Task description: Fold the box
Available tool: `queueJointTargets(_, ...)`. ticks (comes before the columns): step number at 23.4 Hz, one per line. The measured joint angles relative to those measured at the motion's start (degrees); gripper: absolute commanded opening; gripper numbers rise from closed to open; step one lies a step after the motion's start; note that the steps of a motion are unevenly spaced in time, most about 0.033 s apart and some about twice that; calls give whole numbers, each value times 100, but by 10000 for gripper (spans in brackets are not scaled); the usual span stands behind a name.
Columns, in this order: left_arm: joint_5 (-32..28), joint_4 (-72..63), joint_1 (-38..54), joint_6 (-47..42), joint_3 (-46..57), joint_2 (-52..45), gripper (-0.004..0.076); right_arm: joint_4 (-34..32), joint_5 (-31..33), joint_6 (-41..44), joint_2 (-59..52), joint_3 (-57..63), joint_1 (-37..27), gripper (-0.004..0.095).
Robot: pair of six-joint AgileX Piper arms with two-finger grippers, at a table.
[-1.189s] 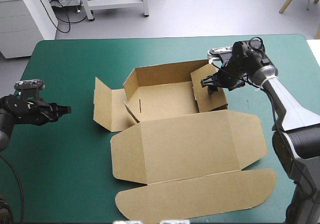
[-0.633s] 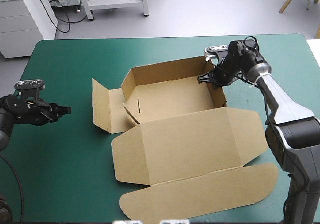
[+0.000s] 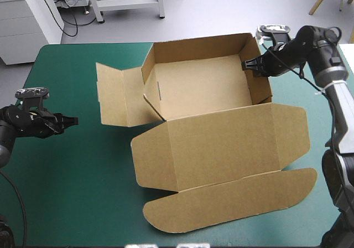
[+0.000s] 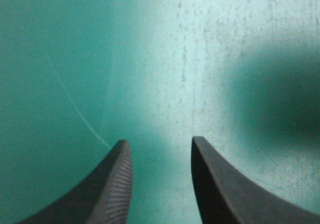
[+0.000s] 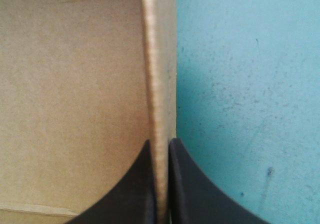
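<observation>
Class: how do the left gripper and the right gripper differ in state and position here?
The left gripper is open, holding nothing; the right gripper is shut on the box's right wall. The left gripper is over bare teal-green cover near its left edge, apart from the box; the right gripper is near the box's far right corner. Both have black fingers.

My left gripper [image 4: 160,140] hangs over the teal-green cover [image 4: 165,59], black fingers [image 4: 215,184] parted, cover showing through the gap between the tips. A thin pale line [image 4: 75,104] runs across the cover ahead of one finger. A soft dark shadow [image 4: 275,89] lies ahead of the other. Faint specks dot the cover between them.
</observation>
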Motion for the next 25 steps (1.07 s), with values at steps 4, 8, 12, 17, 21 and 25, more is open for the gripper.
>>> queueJointTargets(4,-133,-38,0,0,0,0,275,299,100,-206,-421,-6,-202,-19)
queueJointTargets(8,-225,-759,0,398,0,0,276,600,336,-437,-789,-11,-245,-19)
queueJointTargets(12,-203,-1865,0,1403,0,0,280,993,451,-547,-905,-11,-245,-19)
queueJointTargets(17,155,-3685,0,2694,0,0,351,1623,457,-654,-916,-16,-245,-19)
queueJointTargets(21,815,-5460,0,3594,0,0,390,1740,457,-738,-916,-16,-245,-19)
queueJointTargets(25,1479,-6419,-180,3856,0,0,390,1730,415,-750,-916,-16,-245,-19)
